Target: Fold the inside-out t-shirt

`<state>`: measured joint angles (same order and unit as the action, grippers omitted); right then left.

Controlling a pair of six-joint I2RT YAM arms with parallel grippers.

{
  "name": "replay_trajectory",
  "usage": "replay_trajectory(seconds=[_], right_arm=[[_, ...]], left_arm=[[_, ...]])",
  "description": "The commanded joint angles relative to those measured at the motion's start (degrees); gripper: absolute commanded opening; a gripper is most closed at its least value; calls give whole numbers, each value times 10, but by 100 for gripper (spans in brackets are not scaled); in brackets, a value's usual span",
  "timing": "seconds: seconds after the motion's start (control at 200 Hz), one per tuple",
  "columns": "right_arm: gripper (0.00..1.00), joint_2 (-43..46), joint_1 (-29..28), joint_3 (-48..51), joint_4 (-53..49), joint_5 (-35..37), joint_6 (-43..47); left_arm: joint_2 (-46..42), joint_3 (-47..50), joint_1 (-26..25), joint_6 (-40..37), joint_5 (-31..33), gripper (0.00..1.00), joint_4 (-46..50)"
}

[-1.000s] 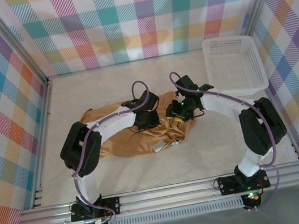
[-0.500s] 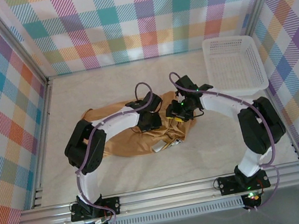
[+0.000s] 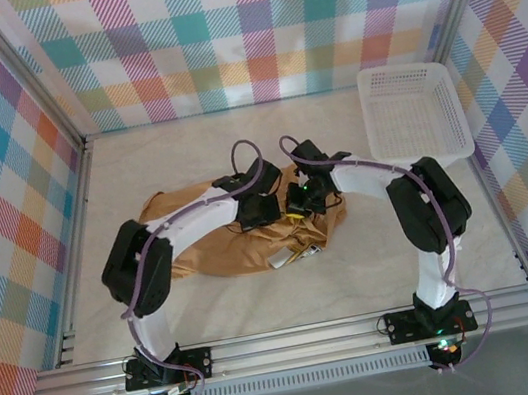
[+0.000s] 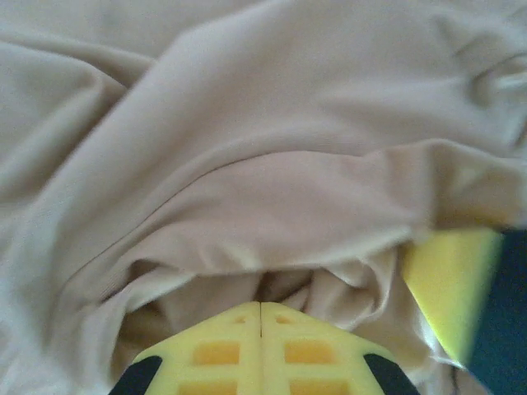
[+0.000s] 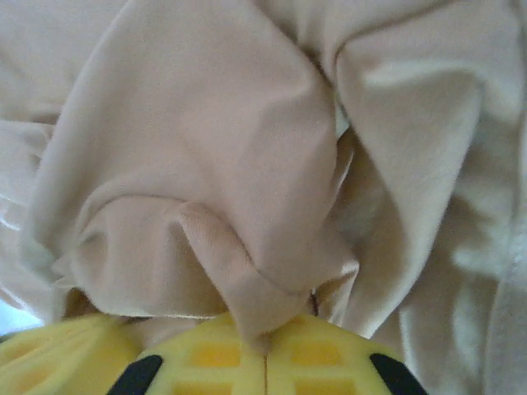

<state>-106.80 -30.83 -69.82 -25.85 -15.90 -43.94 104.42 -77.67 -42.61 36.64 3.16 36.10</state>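
From above, the inside-out t-shirt (image 3: 207,253) lies crumpled mid-table (image 3: 378,270), its long axis running toward the left and right edges. The left gripper (image 3: 262,208) and right gripper (image 3: 302,199) meet side by side right of its middle, so the cloth lies to either side of both (the left arm reaches across it). At the left wrist, the left gripper (image 4: 260,321) has its jaws pressed together, with folds lying beyond the bare tips, so we judge no cloth is nipped. At the right wrist, the right gripper (image 5: 265,354) is clamped on a ridge of fabric running into its seam.
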Motion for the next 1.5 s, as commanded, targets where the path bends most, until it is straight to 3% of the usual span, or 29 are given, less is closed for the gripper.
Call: replay_trajectory(seconds=[0.0, 0.31, 0.435, 0.595, 0.775, 0.95, 1.13, 1.2, 1.255, 1.41, 1.495], right_arm=[[0, 5, 12, -16, -4, 31, 1], [0, 44, 19, 24, -12, 37, 18], [0, 64, 3, 64, -10, 22, 11], [12, 110, -10, 76, -55, 54, 25], [27, 167, -10, 61, -88, 102, 30], [27, 180, 6, 67, -93, 116, 25], [27, 196, 19, 80, -84, 102, 21], [26, 200, 19, 81, -78, 93, 21], [23, 197, 17, 84, -65, 73, 14], [20, 148, -4, 75, -15, 17, -23], [18, 107, -11, 63, 16, -6, -48]], left_arm=[[-86, -14, 3, -6, 36, 0, 26], [-244, 127, 9, 37, 62, 0, -71], [-251, 200, 9, 67, 34, 0, -129], [-202, 191, 9, 68, 13, 0, -123], [-149, 129, -6, 42, -4, 22, -116], [-66, 62, -26, 16, -22, 49, -90], [20, 13, -30, 5, -28, 52, -64], [49, 2, -31, 7, -26, 51, -62], [67, -3, -30, 11, -22, 43, -64], [64, 6, -30, 28, -10, 1, -69], [33, 26, -30, 37, 1, 0, -74]])
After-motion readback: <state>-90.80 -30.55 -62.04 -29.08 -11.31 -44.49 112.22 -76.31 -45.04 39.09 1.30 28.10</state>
